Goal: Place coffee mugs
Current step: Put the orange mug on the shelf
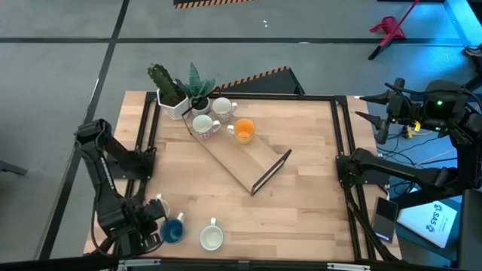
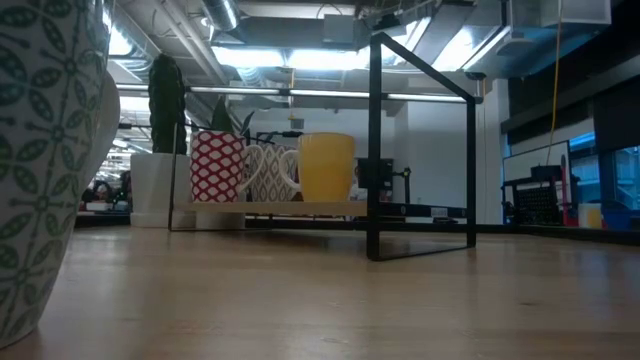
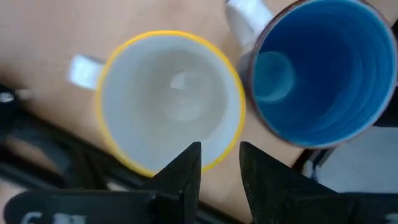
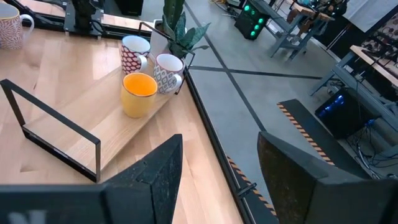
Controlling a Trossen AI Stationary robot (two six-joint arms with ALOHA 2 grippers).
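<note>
Both sets of jaws stand parted and empty. From the table's near-left corner, the left gripper (image 3: 217, 165) hangs above a yellow-rimmed white mug (image 3: 171, 99) and a blue mug (image 3: 320, 71), its two fingers slightly apart over the near rim of the white one, touching neither as far as can be seen. Off the table's right edge, the right gripper (image 4: 217, 177) waits with its fingers spread wide, nothing between them.

Largest to smallest: a pale wooden table (image 1: 301, 150) fills the scene. On it a long wooden tray (image 1: 241, 162) with a black wire frame lies at a slant, running from the far-left area toward the centre. At its far end, just off the tray, two white pots with green plants (image 1: 177, 94) stand.

Three mugs sit clustered on the tray's far end: an orange mug (image 1: 243, 130), a red-patterned mug (image 4: 132, 54) and a grey-patterned mug (image 4: 166, 73), close together. Another patterned white mug (image 1: 212, 237) stands on the near edge, just beside the blue one.
</note>
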